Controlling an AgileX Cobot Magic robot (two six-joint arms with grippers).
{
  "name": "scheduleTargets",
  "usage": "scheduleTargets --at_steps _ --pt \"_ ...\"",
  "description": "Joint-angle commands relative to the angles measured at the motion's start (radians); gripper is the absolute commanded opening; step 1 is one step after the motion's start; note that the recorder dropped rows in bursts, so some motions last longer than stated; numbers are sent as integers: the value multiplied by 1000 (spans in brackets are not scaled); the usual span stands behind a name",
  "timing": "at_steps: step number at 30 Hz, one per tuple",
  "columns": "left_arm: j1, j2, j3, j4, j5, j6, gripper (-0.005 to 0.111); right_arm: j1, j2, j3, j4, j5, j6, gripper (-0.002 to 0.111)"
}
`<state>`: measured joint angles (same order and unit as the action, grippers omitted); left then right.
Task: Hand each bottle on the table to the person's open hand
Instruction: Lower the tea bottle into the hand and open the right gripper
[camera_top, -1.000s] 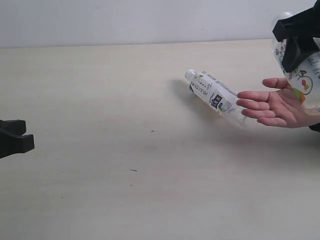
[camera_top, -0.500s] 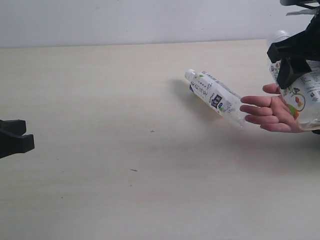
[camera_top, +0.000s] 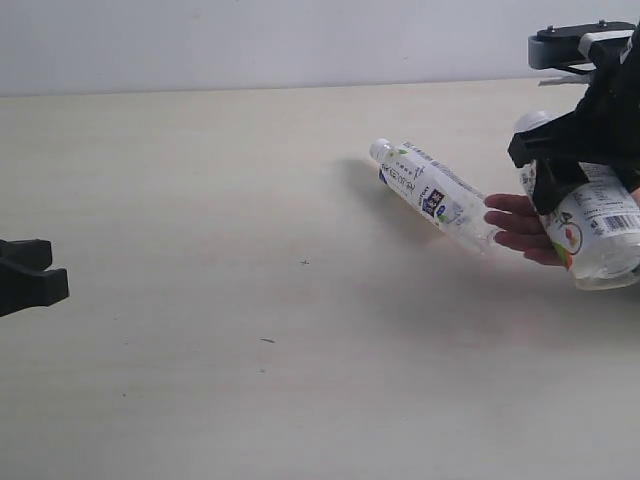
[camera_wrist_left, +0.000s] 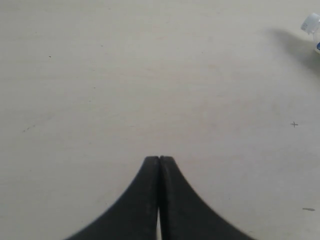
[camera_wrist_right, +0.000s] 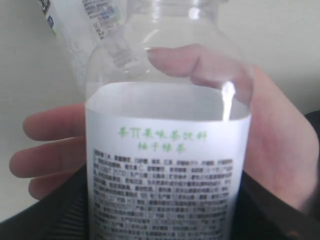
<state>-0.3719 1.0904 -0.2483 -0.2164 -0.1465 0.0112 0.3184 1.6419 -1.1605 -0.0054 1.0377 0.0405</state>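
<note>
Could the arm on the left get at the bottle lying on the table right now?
Probably yes: only bare table lies between the left fingers and that bottle. The fingers are shut and would have to open first. Whether the arm stretches that far I cannot tell.

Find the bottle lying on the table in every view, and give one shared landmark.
Exterior view: lying bottle right of centre, its base near the person's hand.
Left wrist view: only its white cap shows, at the frame edge.
Right wrist view: a strip of its label, beyond the held bottle.
Landmark: the hand, seen in the exterior view and again in the right wrist view.
</note>
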Motion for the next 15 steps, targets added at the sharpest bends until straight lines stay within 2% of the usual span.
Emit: scheduleTargets --at_steps 1,13,15 --pt "4 -8 4 -8 -1 -1 0 -7 0 3 -2 -37 15 9" --pt "4 -8 4 -8 -1 -1 0 -7 0 3 -2 -39 8 79" --pt "4 -8 4 -8 -1 -1 0 -5 0 3 -2 -42 7 86"
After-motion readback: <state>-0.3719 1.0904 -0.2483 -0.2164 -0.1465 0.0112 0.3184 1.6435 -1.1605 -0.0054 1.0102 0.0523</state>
